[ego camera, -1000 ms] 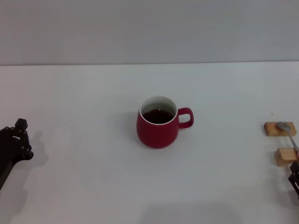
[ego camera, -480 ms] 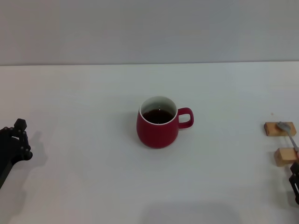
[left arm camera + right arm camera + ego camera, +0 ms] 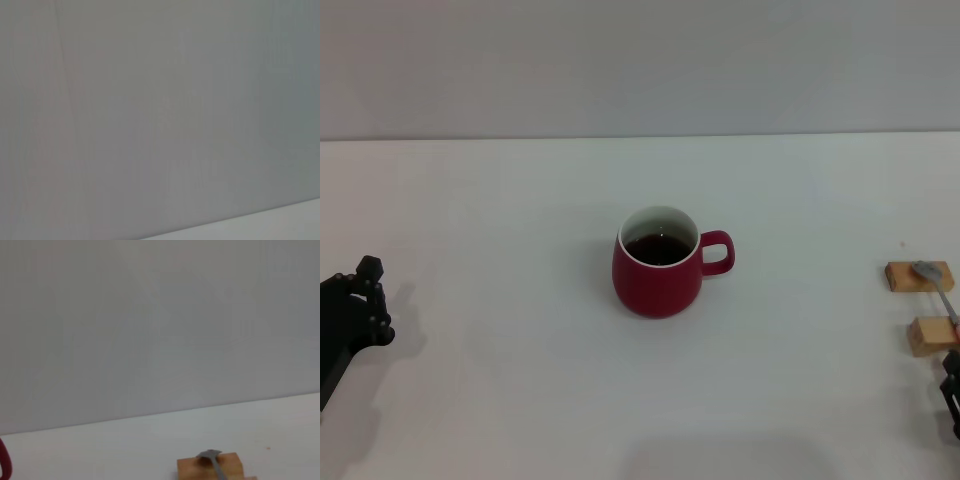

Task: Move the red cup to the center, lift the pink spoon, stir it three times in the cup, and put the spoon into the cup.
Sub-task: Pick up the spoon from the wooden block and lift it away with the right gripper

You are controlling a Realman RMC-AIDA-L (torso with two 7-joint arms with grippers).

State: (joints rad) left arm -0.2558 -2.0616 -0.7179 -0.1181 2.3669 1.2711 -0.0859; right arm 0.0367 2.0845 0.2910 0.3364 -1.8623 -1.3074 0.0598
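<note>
The red cup (image 3: 657, 280) stands upright in the middle of the white table (image 3: 500, 200), handle to the right, with dark liquid inside. A sliver of the cup (image 3: 4, 461) shows at the edge of the right wrist view. The pink spoon (image 3: 936, 288) lies across two wooden blocks at the far right, its greyish bowl on the farther block. My right gripper (image 3: 952, 388) is at the picture's lower right edge, just in front of the spoon's handle end. My left gripper (image 3: 362, 300) rests low at the far left, well away from the cup.
Two tan wooden blocks (image 3: 916, 277) (image 3: 926, 336) hold the spoon off the table; the farther block (image 3: 192, 469) also shows in the right wrist view. A plain grey wall (image 3: 640, 60) rises behind the table. The left wrist view shows only wall and a strip of table.
The left gripper is still at the left edge. Cup, spoon and right gripper stay where they were.
</note>
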